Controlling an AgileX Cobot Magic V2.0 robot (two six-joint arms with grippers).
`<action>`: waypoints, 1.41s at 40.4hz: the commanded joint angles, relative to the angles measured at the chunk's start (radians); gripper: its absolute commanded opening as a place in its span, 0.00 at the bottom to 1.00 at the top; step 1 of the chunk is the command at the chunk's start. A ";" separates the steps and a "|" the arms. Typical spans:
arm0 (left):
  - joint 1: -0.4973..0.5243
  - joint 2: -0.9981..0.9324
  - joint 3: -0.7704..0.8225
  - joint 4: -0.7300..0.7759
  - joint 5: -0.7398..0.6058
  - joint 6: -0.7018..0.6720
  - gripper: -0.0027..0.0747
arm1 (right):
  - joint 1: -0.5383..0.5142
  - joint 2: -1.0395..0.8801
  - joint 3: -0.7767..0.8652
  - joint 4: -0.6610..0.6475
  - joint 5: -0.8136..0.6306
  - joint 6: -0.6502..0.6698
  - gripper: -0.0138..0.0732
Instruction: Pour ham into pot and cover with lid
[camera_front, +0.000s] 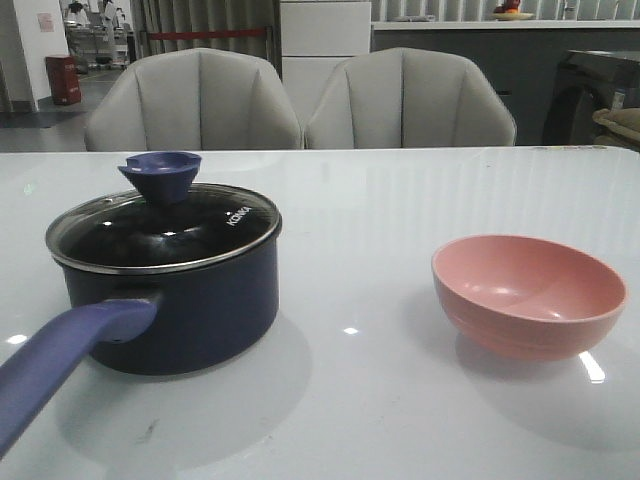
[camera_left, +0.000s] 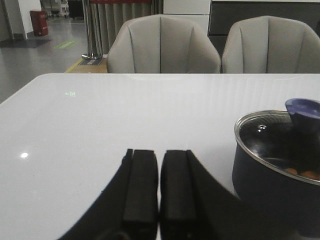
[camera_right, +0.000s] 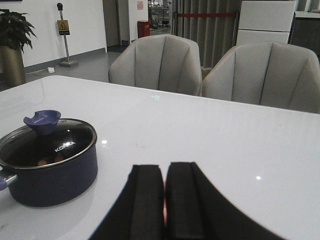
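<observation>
I think my job is almost done. The round glass lid with its blue knob sits flat on the dark blue pot with the long purple handle, and small orange ham pieces show through the glass. The pink bowl stands well apart, with nothing in it. All I should do is keep both arms away from the pot. My left gripper and right gripper have their fingers pressed together, holding nothing.

- White lettering "KONKA" reads clearly on the glass lid, near its steel rim.
- A yellow floor sign stands behind, wording too small.
</observation>
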 joint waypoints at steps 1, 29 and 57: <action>0.002 -0.020 0.011 0.012 -0.133 -0.062 0.19 | 0.000 0.008 -0.026 0.002 -0.083 -0.008 0.37; 0.002 -0.020 0.060 0.022 -0.175 -0.095 0.19 | 0.000 0.008 -0.026 0.002 -0.083 -0.008 0.37; 0.002 -0.020 0.060 0.022 -0.175 -0.095 0.19 | -0.115 0.007 -0.017 -0.278 -0.079 0.164 0.37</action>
